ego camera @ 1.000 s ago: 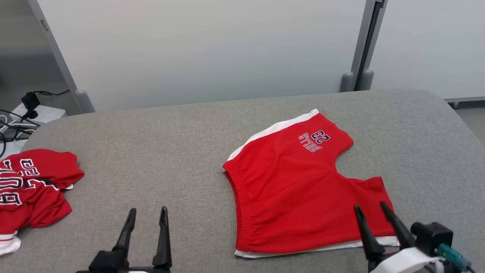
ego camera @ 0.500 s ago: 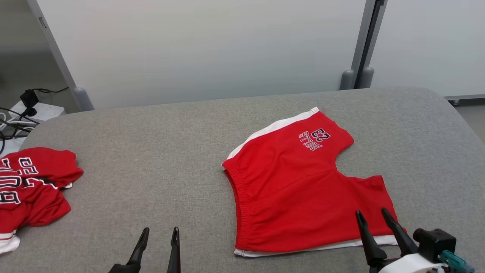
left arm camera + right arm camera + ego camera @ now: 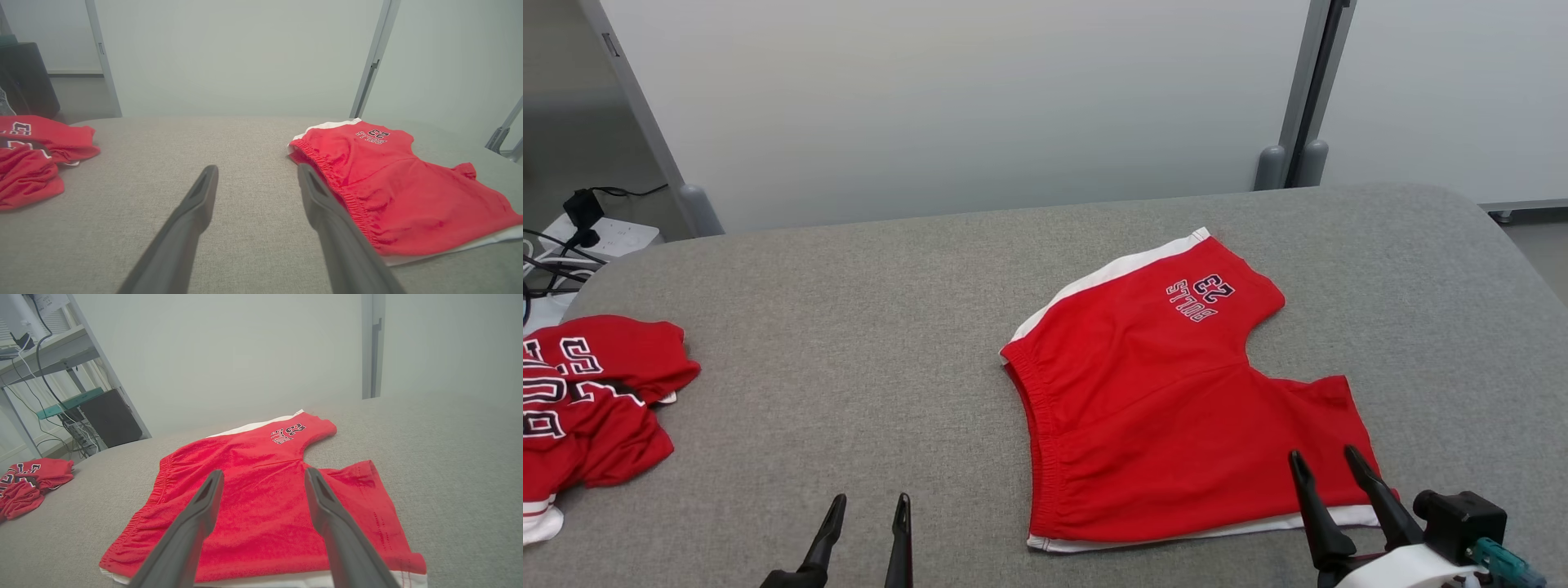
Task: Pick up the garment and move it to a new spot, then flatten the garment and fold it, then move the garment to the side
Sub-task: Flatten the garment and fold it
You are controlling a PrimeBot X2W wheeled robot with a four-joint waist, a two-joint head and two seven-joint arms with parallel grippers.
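– On the grey padded table (image 3: 849,327), right of the middle, we have the red shorts (image 3: 1168,400) lying spread out. The waistband (image 3: 1033,425) faces left and both legs point right. How do our grippers stand?

– Both have their fingers parted and hold nothing. Our right gripper (image 3: 1321,453) hangs over the hem of the near leg, just inside the white stripe (image 3: 1217,535). Our left gripper (image 3: 871,498) sits low over bare table, left of the waistband and apart from the cloth.

– Then the flattening looks mostly done to us, and the fold is what remains. What worries us?

– Mostly the pinch. The cloth lies in two layers, so if we close on the top one alone, the leg will open like a pocket and the fold will come out crooked.

– And if we go too deep?

– We may nip the table's covering along with the hem, and then it will drag or snag as we lift.

– Our left side is also some way off.

– Yes. If only the right gripper pulls, the waistband end is free to slide and bunch. We'd also want to keep clear of the crumpled red jersey (image 3: 588,392) at the far left, so that the two garments don't tangle when we shift the shorts aside
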